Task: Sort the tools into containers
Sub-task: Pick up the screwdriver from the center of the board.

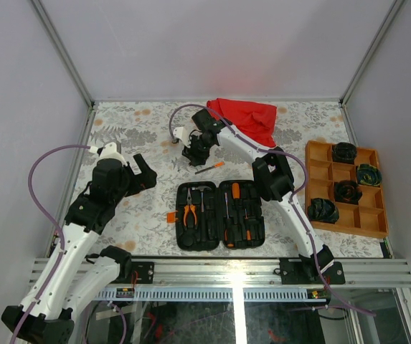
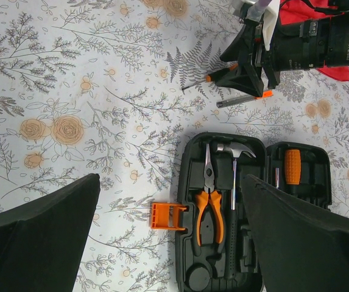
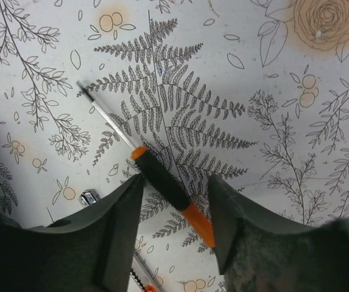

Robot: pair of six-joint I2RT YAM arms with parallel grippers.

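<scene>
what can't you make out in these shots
- Dark objects in the orange tray, top view: too small to identify.
- Second tool below the screwdriver, right wrist view: cut off by right hand and frame edge.
- Black case lower right, left wrist view: hidden behind the left hand.

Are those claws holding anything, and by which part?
Nothing yet. The right gripper straddles the black handle of a small screwdriver, unclamped; the left gripper is open, empty.

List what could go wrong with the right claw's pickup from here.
1. The screwdriver lies slanted between the fingers of the right claw; closing could twist it or let it slip out.
2. A second tool lies close beside it; a finger could nudge or catch it.
</scene>
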